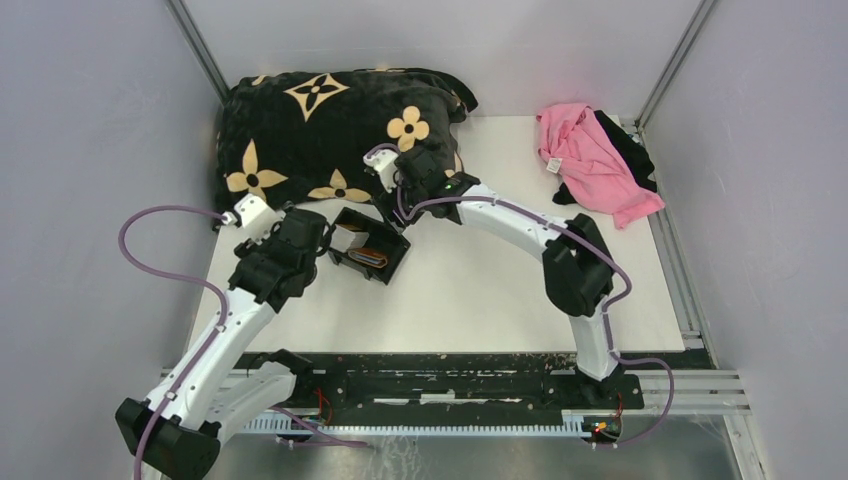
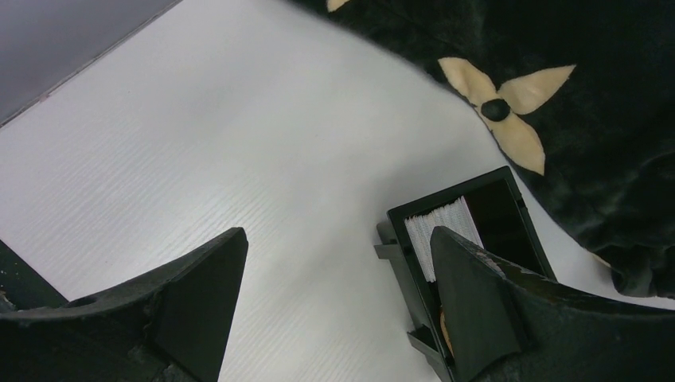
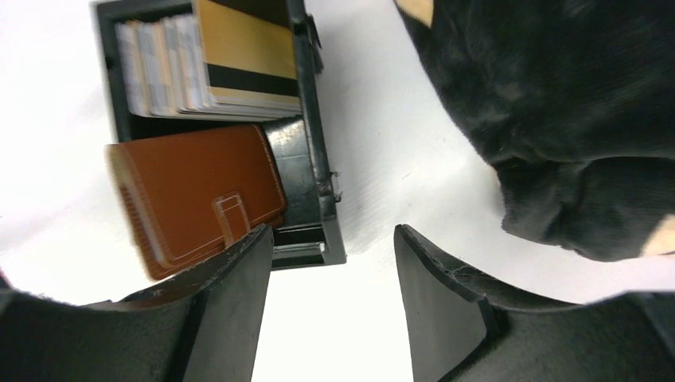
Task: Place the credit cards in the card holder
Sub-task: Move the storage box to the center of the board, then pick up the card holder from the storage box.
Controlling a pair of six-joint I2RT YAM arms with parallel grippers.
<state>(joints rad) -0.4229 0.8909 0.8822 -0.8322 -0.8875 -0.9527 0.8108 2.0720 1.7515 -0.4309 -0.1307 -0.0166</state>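
Right gripper (image 3: 333, 239) and left gripper (image 2: 334, 247) hang spread, empty, by the black tray (image 3: 316, 159) holding credit cards (image 3: 199, 72) and shut card holder (image 3: 199, 191). Nothing loaded yet; likely next, lift and open it.

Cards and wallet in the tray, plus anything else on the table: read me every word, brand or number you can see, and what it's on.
No text can be read in any view.
credit cards: the top card has a tan face with a black stripe, no lettering visible.
card holder: plain brown leather, no brand visible.
pink cloth: its white tag is too small to read.
blanket: flower motifs only, no letters.
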